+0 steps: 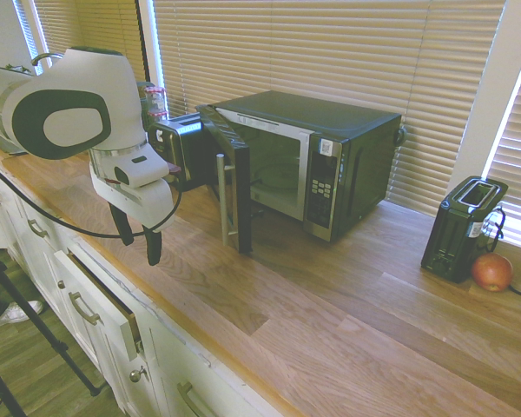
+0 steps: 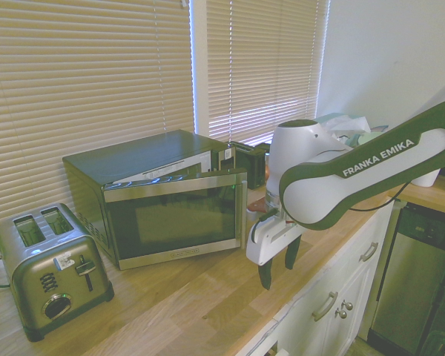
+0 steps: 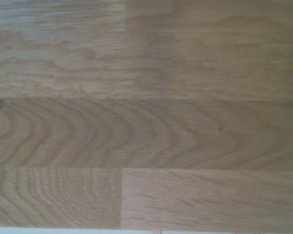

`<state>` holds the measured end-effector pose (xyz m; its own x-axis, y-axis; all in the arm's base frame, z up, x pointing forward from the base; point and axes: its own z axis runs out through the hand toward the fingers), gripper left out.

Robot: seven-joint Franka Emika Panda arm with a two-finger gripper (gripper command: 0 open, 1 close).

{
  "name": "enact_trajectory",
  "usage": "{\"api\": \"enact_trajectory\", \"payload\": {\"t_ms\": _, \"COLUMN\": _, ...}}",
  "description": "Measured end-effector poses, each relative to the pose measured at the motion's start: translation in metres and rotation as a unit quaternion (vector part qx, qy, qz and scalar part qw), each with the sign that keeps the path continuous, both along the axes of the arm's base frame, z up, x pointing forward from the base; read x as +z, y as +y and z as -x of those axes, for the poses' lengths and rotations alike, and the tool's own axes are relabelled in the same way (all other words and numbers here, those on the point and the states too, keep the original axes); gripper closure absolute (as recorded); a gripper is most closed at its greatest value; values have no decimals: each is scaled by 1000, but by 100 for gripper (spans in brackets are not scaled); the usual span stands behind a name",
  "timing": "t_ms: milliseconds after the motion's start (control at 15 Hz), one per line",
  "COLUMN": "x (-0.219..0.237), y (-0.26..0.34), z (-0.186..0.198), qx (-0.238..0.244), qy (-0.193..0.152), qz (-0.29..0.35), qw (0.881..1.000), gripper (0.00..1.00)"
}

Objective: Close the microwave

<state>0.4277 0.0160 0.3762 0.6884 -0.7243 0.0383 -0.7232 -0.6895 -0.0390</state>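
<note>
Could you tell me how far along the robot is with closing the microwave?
Nothing looks done yet: the microwave door stands wide open, swung out over the wooden counter. In hand is only the approach: the tool hangs open above the counter's front edge, beside the door and apart from it, holding nothing; the wrist view shows only bare wood. Left: reach the door's outer face and push it fully shut.

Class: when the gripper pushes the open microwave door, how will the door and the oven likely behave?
The microwave door stands wide open and looks rigid, so it would probably swing shut on its hinge rather than flex. The oven is large and sits flat on the wooden counter, so it likely stays put. The open gripper hangs nearby, touching nothing.
</note>
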Motion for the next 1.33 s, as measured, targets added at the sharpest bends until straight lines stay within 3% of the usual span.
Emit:
{"api": "enact_trajectory", "payload": {"t_ms": 267, "x": 4, "y": 2, "z": -2, "qx": 5, "qy": -3, "qz": 3, "qw": 1000, "gripper": 0}}
{"api": "enact_trajectory", "payload": {"t_ms": 600, "x": 41, "y": 20, "z": -24, "qx": 20, "qy": -46, "qz": 11, "qw": 999, "gripper": 0}}
{"api": "enact_trajectory", "payload": {"t_ms": 867, "x": 76, "y": 26, "z": -64, "qx": 16, "qy": -81, "qz": 9, "qw": 997, "gripper": 0}}
{"api": "enact_trajectory", "payload": {"t_ms": 1333, "x": 115, "y": 30, "z": -122, "qx": 25, "qy": -99, "qz": 21, "qw": 995, "gripper": 0}}
